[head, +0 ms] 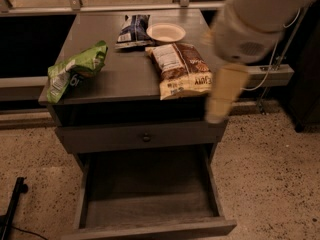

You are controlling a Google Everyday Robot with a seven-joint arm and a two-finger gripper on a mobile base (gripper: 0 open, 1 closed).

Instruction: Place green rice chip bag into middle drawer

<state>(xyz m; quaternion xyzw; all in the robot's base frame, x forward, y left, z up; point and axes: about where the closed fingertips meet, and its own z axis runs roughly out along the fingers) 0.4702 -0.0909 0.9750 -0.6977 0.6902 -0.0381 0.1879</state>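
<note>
The green rice chip bag [75,68] lies crinkled at the left edge of the grey cabinet top [125,74], partly over the edge. The middle drawer [150,196] is pulled out low at the front, with nothing in it and its wood-grain floor showing. My gripper [217,109] hangs as a blurred cream shape below the white arm [250,24], in front of the cabinet's right front corner. It is far to the right of the green bag, above the drawer's right side, and holds nothing that I can see.
A big brown-and-yellow chip bag [182,69], a dark blue-white bag [132,30] and a white paper bowl [166,32] lie on the cabinet top. A closed drawer front with a round knob [145,137] sits above the open drawer. Speckled floor surrounds the cabinet, with a black object [12,204] at bottom left.
</note>
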